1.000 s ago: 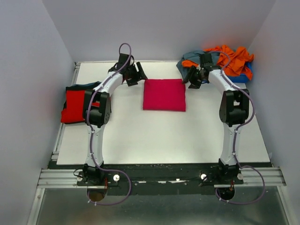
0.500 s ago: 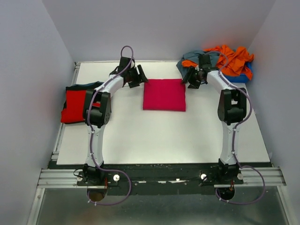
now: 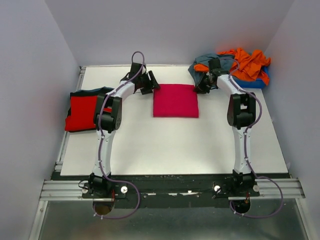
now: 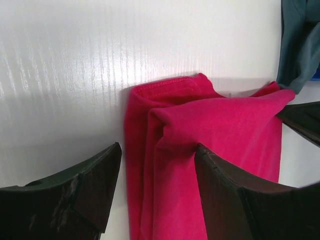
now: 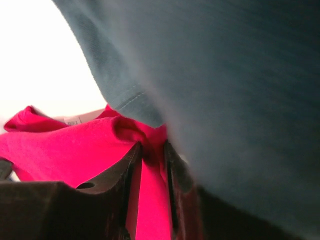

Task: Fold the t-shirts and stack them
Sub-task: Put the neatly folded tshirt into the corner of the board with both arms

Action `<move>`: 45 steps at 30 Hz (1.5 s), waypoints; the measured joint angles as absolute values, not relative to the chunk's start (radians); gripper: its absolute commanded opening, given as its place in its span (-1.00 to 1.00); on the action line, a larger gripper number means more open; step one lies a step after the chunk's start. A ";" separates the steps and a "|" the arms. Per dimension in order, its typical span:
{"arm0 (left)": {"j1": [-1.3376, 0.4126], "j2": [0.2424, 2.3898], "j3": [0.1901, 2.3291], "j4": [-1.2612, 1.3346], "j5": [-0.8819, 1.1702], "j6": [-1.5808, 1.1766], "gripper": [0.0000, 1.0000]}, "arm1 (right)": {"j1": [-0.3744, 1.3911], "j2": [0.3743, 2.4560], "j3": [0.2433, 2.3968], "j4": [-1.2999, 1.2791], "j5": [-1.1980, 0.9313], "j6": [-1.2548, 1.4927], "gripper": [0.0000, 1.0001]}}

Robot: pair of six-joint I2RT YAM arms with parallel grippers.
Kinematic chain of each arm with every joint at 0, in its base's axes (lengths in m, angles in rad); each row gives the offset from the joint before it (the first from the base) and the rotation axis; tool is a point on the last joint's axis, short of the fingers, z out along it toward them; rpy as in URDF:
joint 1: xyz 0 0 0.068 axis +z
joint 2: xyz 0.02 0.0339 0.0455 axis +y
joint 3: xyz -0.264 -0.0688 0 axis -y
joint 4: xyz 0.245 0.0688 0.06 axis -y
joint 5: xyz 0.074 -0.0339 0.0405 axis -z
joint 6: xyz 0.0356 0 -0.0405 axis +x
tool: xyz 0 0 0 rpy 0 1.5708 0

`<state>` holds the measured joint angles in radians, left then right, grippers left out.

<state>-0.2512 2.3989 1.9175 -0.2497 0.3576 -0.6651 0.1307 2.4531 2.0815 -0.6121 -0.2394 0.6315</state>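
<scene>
A white table point(image 3: 165, 145) is lying under bright light, its ribbed surface catching glare. A blue tray point(image 3: 260, 83) is sitting at its far right corner, only an edge showing. Pale walls point(image 3: 175, 30) are enclosing three sides.

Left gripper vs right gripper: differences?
Left gripper stands wide open astride the magenta t-shirt at its far left corner; right gripper is pinched on the far right corner. The grey-teal t-shirt drapes over the right gripper, not the left. Both are at the same shirt.
</scene>
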 measured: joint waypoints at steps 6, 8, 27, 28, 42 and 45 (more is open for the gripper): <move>-0.254 2.406 1.919 -0.226 0.358 -0.694 0.34 | 0.130 2.451 2.061 -0.590 -0.236 0.656 -0.78; -0.255 2.409 1.919 -0.223 0.358 -0.706 0.32 | 0.130 2.451 2.061 -0.588 -0.237 0.656 -0.79; -0.259 2.484 2.024 -0.259 0.307 -0.761 -0.50 | 0.133 2.451 2.061 -0.586 -0.237 0.635 -0.88; -0.260 2.499 2.046 -0.270 0.306 -0.765 -0.73 | 0.136 2.451 2.061 -0.585 -0.237 0.634 -0.92; -0.258 2.467 1.972 -0.208 0.299 -0.759 -1.00 | 0.146 2.360 1.948 -0.541 -0.256 0.597 -0.99; -0.256 2.368 1.850 -0.210 0.287 -0.723 -1.00 | 0.156 2.259 1.855 -0.516 -0.278 0.579 -0.99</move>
